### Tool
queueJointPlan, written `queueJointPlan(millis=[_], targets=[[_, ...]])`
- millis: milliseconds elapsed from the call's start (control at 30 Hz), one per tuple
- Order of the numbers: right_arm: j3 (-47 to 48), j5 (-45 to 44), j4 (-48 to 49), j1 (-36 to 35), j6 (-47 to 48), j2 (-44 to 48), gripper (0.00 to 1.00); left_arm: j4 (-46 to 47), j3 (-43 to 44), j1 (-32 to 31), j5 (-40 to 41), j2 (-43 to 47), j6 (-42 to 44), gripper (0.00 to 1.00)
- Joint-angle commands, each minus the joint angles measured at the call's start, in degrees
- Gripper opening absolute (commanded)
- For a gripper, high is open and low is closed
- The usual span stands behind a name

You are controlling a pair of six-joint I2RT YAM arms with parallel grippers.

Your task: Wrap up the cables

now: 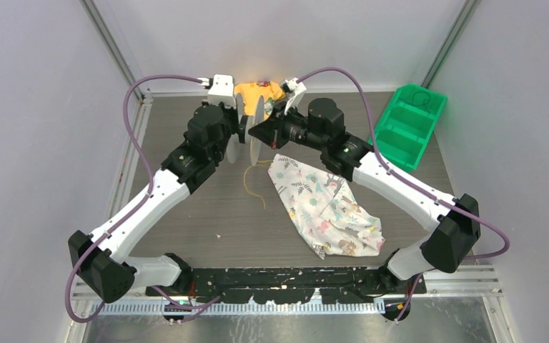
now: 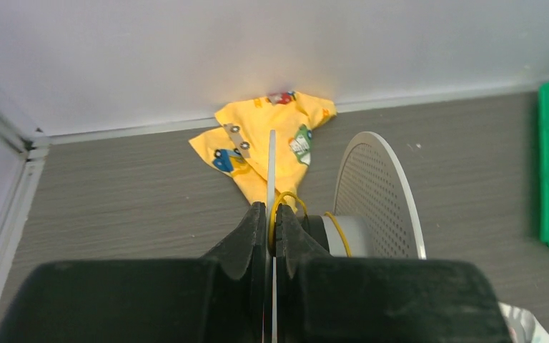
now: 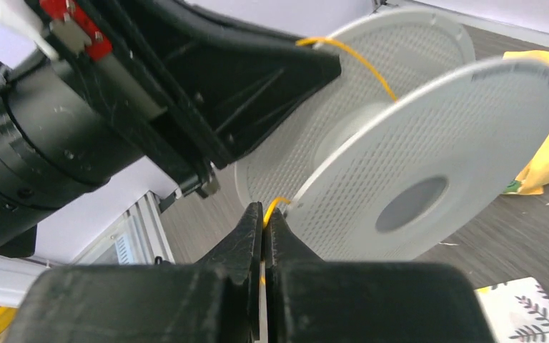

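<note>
Pinched tight at the bottom of the right wrist view, the right gripper (image 3: 263, 218) has its jaws shut on the yellow cable (image 3: 277, 203), which rises from between them toward 1 o'clock and meets the near rim of the white spool (image 3: 429, 143). The left gripper (image 2: 271, 218) is clamped just as narrowly on the thin edge of the spool's other rim and holds the spool off the table (image 1: 207, 214) with its axis level.

Wrapping looks begun but far from finished. One strand crosses the grey hub (image 2: 347, 234), and another runs past the left jaw tip onto the core. Seen from above, a loose length hangs from the spool toward 6 o'clock and trails across the tabletop, so that slack is left to wind.

How many turns sit on the hub is hidden between the rims. The cable's free end is too thin to place; it fades out near the floral cloth (image 1: 325, 207). A yellow printed cloth (image 1: 259, 91) lies at 12 o'clock and a green bin (image 1: 407, 125) at 2 o'clock.
</note>
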State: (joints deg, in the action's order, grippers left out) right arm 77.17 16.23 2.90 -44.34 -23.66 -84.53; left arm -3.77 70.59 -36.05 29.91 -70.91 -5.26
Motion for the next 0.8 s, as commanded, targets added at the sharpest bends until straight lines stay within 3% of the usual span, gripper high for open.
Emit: queueJointPlan(millis=[0,467,767], targets=[[3.08,3.07,-0.08,1.56,2.0,2.71,0.04,2.09,3.68,-0.22,-6.71,0.34,1.03,0.01],[2.48,1.86,-2.46,5.82,5.6,3.19,0.1,-2.43,4.49,-0.19,-23.68,3.04,11.96,0.0],[1.61,2.28,-1.43,10.93,2.83,3.45,0.18,-5.75,5.42,0.58,-35.54,5.29,12.55,0.0]])
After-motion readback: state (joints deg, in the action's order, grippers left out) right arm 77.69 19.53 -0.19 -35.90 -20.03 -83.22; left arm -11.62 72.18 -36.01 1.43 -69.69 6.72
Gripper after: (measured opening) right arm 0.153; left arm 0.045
